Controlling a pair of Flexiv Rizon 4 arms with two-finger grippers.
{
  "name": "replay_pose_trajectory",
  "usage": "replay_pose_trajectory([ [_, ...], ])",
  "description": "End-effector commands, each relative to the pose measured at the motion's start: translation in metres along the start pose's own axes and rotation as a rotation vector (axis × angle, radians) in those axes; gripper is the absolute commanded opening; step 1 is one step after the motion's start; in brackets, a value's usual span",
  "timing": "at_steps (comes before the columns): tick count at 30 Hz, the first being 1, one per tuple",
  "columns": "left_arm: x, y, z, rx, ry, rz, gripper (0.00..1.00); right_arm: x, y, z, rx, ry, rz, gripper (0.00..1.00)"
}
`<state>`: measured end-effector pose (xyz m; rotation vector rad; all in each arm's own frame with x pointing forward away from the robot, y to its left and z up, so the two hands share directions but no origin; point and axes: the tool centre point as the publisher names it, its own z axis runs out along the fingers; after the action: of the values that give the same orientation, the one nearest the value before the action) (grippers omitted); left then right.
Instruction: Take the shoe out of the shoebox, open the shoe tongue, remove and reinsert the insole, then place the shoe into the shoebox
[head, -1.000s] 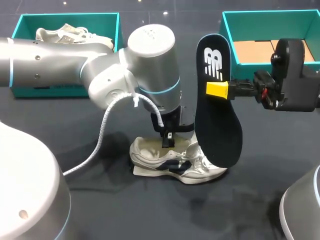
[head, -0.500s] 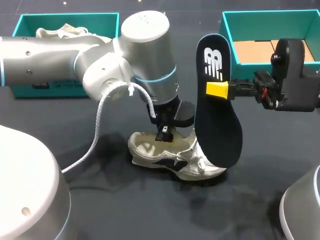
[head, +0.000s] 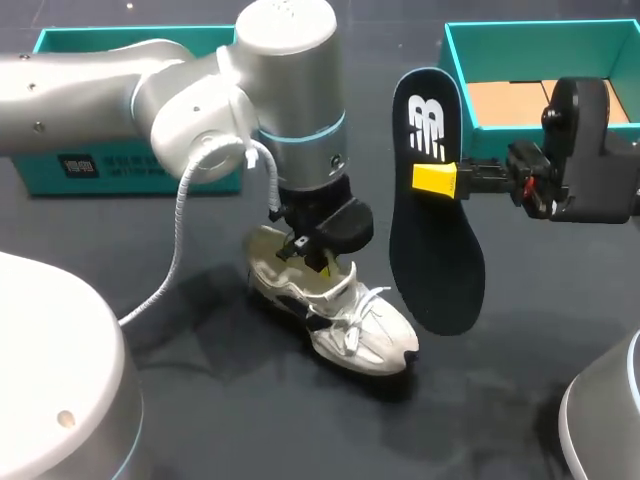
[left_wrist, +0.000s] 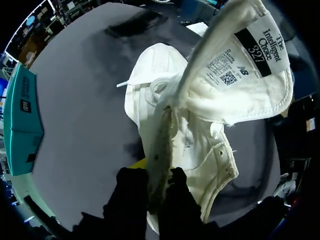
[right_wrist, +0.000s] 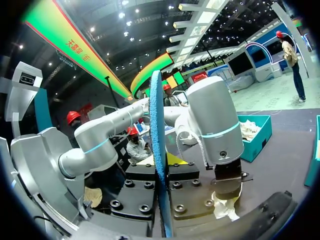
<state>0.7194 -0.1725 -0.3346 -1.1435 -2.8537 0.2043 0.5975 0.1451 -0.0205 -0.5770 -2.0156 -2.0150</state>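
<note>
A white shoe (head: 355, 325) stands on the dark table, its toe pointing to the front right. My left gripper (head: 318, 255) comes down from above and is shut on the shoe's collar wall (left_wrist: 159, 150). In the left wrist view the tongue (left_wrist: 245, 55) with its printed label is folded back ahead of the fingers. My right gripper (head: 437, 180) holds a dark insole (head: 440, 270) upright in the air, just right of the shoe. In the right wrist view the insole (right_wrist: 156, 115) shows edge-on between the fingers of the right gripper (right_wrist: 161, 167).
A teal shoebox (head: 100, 165) stands at the back left, partly hidden behind my left arm. A second teal box (head: 455, 70) with a brown cardboard floor stands at the back right, behind my right gripper.
My left arm has turned the shoe, swinging its toe from the right toward the front right and its heel to the back. The right arm and insole have kept still.
</note>
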Motion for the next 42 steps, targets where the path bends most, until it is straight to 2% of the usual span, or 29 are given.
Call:
replay_pose_trajectory([
  [1,0.003,0.004,-0.013,0.0,0.0,0.079,0.0,0.007,-0.004,-0.003,-0.007,-0.012,0.0,0.0],
  [13,0.009,0.012,-0.028,-0.023,-0.019,0.369,0.0,0.007,-0.004,-0.003,-0.007,-0.012,0.0,0.0],
  [20,0.015,0.0,-0.031,-0.027,-0.034,0.523,0.0,0.007,-0.004,-0.003,-0.007,-0.012,0.0,0.0],
  [23,0.018,-0.006,-0.034,-0.02,-0.086,0.599,0.0,0.007,-0.004,-0.003,-0.007,-0.012,0.0,0.0],
  [34,0.018,-0.006,-0.034,-0.02,-0.086,0.599,0.0,0.007,-0.004,-0.003,-0.007,-0.012,0.0,0.0],
  [38,0.033,-0.021,-0.029,-0.115,-0.135,0.714,0.0,0.007,-0.004,-0.003,-0.007,-0.012,0.0,0.0],
  [42,0.03,-0.031,-0.027,-0.128,-0.13,0.766,0.0,0.007,-0.004,-0.003,-0.007,-0.012,0.0,0.0],
])
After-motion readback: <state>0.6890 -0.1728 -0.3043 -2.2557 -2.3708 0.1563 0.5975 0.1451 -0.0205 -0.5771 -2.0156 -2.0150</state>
